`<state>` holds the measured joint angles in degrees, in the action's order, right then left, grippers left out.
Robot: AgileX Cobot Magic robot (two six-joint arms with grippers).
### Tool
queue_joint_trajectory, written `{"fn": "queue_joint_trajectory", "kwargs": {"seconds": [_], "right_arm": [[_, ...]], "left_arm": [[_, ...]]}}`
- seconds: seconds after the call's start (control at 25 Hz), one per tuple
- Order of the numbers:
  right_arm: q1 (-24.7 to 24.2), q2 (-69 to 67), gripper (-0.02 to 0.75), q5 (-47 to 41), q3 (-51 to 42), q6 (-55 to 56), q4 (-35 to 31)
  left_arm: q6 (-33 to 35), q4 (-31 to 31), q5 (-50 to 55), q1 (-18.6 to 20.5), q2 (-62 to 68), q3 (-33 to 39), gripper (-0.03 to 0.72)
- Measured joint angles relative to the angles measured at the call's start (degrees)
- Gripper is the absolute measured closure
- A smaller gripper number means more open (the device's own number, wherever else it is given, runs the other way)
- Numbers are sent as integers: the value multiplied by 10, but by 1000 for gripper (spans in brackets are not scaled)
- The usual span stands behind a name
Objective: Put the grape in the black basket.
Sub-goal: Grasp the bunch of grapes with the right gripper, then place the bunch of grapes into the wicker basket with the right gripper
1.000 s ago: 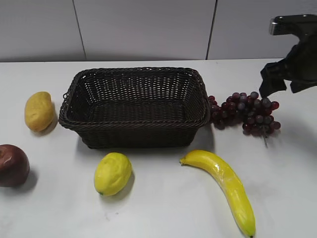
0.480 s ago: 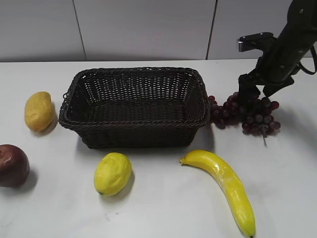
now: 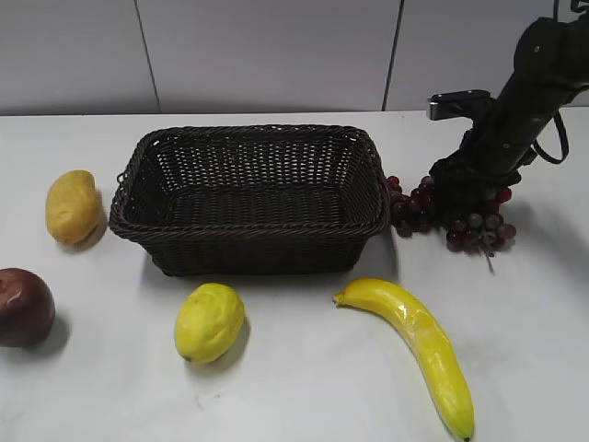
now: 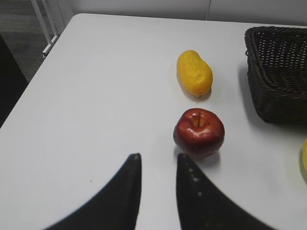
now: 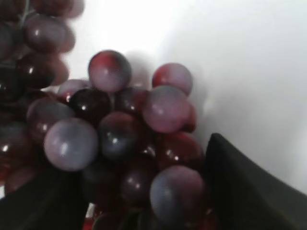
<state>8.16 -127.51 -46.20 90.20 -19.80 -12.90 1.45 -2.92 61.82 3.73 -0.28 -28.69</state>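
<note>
The grape bunch (image 3: pixel 471 226) lies on the white table just right of the black basket (image 3: pixel 248 226), dark red-purple and touching no other fruit. My right gripper (image 3: pixel 465 189) is down on the bunch's middle. In the right wrist view the grapes (image 5: pixel 120 129) fill the space between its two dark fingers, which stand wide apart on either side; the gripper (image 5: pixel 136 172) is open around them. My left gripper (image 4: pixel 157 160) is open with a narrow gap and empty, hovering over bare table. It is out of the exterior view. The basket (image 4: pixel 278 76) is empty.
A banana (image 3: pixel 419 341) lies in front of the grapes. A lemon (image 3: pixel 210 320) sits before the basket. A red apple (image 3: pixel 23 306) (image 4: pixel 199 132) and a yellow oblong fruit (image 3: pixel 72 204) (image 4: pixel 194 73) lie left of it. The table's left edge (image 4: pixel 29 81) drops off.
My right arm has swung left and down from the upper right onto the grape bunch, its fingers now straddling the grapes. The bunch has shifted slightly. Nothing else moved.
</note>
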Motion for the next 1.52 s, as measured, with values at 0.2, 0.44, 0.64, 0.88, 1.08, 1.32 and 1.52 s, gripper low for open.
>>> {"fn": "queue_joint_trajectory", "kwargs": {"seconds": [0.2,0.44,0.64,0.88,1.08,1.32,1.52], "right_arm": [[0,0,351,-8,1,0,-6],[0,14,385,-44,10,0,-3],[0,69,409,-91,46,0,-1],[0,163,427,-113,91,1,-62],[10,223,427,-117,118,1,-90],[59,250,438,-119,153,1,-113],[135,250,438,-99,160,0,-118]], "left_arm": [[0,0,0,0,0,0,457],[0,0,0,0,0,0,459],[0,0,0,0,0,0,459],[0,0,0,0,0,0,459],[0,0,0,0,0,0,459],[0,0,0,0,0,0,459],[0,0,0,0,0,0,459]]}}
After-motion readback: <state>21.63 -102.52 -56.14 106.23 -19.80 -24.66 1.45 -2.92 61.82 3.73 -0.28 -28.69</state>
